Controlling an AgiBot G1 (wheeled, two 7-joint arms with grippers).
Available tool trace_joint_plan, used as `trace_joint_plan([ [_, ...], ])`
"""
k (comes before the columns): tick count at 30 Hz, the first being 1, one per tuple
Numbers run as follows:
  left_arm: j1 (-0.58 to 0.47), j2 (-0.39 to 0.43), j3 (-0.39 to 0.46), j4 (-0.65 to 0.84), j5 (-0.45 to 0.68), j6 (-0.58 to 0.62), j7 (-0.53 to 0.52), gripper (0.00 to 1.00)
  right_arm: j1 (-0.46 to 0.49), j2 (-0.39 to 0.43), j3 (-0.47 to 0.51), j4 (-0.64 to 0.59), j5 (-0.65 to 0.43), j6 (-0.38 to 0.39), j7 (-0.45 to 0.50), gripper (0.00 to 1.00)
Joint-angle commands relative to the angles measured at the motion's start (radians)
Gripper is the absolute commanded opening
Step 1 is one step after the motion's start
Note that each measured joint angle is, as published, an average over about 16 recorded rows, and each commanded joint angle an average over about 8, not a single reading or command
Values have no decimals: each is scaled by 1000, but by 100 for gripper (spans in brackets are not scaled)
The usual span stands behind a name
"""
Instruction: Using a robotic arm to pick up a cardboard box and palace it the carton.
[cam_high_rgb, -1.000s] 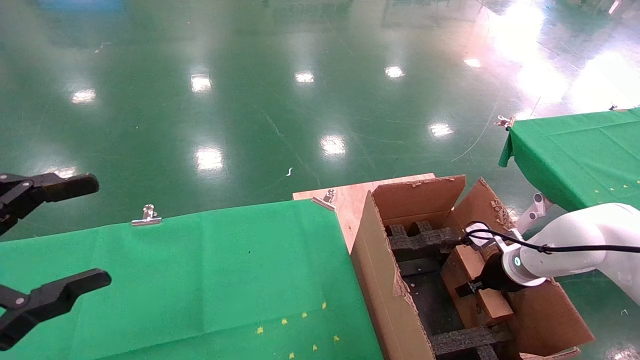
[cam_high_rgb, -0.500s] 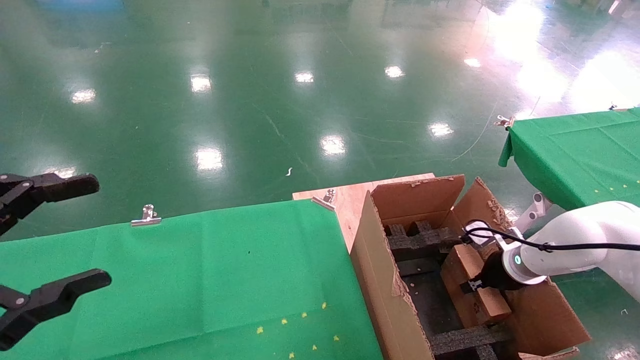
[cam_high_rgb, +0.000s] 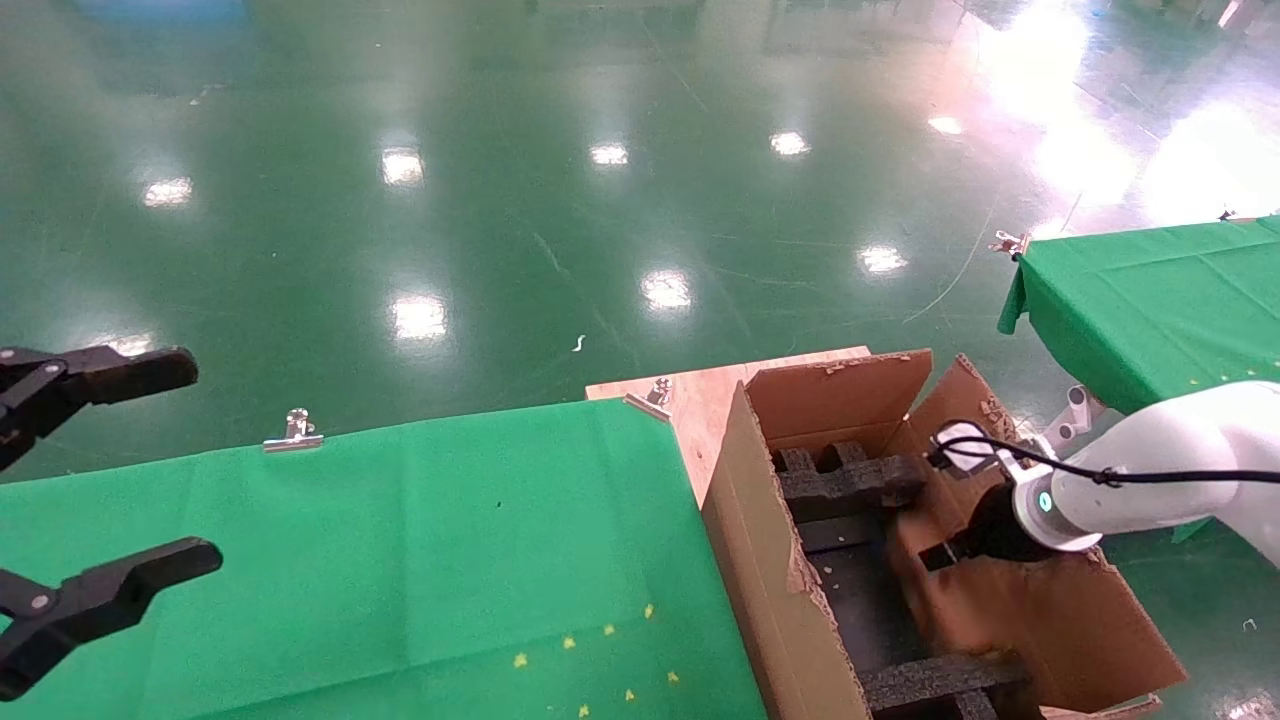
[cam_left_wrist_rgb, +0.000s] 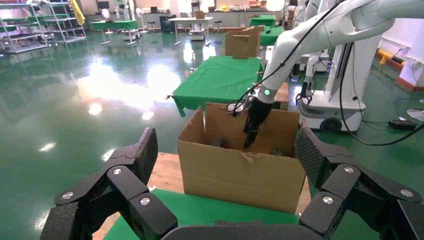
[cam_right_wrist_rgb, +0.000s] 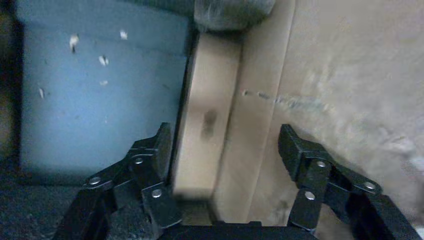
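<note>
The large brown carton (cam_high_rgb: 770, 560) with ragged flaps and black foam inserts (cam_high_rgb: 845, 480) stands right of the green table; it also shows in the left wrist view (cam_left_wrist_rgb: 240, 172). The white right arm (cam_high_rgb: 1150, 480) reaches into it. My right gripper (cam_high_rgb: 950, 552) (cam_right_wrist_rgb: 226, 137) is open inside the carton. The small cardboard box (cam_right_wrist_rgb: 205, 125) stands on edge below its fingers, against the carton's right wall. The fingers stand apart. The box looks blurred in the head view (cam_high_rgb: 935, 600). My left gripper (cam_high_rgb: 205, 463) (cam_left_wrist_rgb: 226, 150) is open and empty, parked at the left.
A green-cloth table (cam_high_rgb: 400, 540) with metal clips (cam_high_rgb: 293, 430) fills the front left. A bare wooden board (cam_high_rgb: 690, 400) lies beside the carton. A second green table (cam_high_rgb: 1150, 310) stands at the right. Glossy green floor lies beyond.
My right wrist has risen and drawn back to the right. The small box has sunk lower in the carton, against the right wall. The left arm has not moved.
</note>
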Motion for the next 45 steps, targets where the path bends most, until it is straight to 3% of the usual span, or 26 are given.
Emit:
trace_joint_plan([
  [1,0,0,0,0,0,0,0,100,8,5,2,6,-2,-1,2,100],
  [7,0,0,0,0,0,0,0,100,93,25,27,63,-6,-11,-16,100],
  [14,0,0,0,0,0,0,0,100,236,67,81,211,32,-67,-69,100],
  [18,0,0,0,0,0,0,0,100,318,98,124,328,93,-120,-89,100],
  [22,0,0,0,0,0,0,0,100,372,133,177,441,218,-172,-104,100],
  [27,0,0,0,0,0,0,0,100,399,168,236,526,367,-208,-126,100],
  [31,0,0,0,0,0,0,0,100,405,180,257,548,414,-219,-132,100],
  [40,0,0,0,0,0,0,0,100,391,172,247,527,391,-215,-139,100],
  [45,0,0,0,0,0,0,0,100,351,168,293,525,416,-235,-186,100],
])
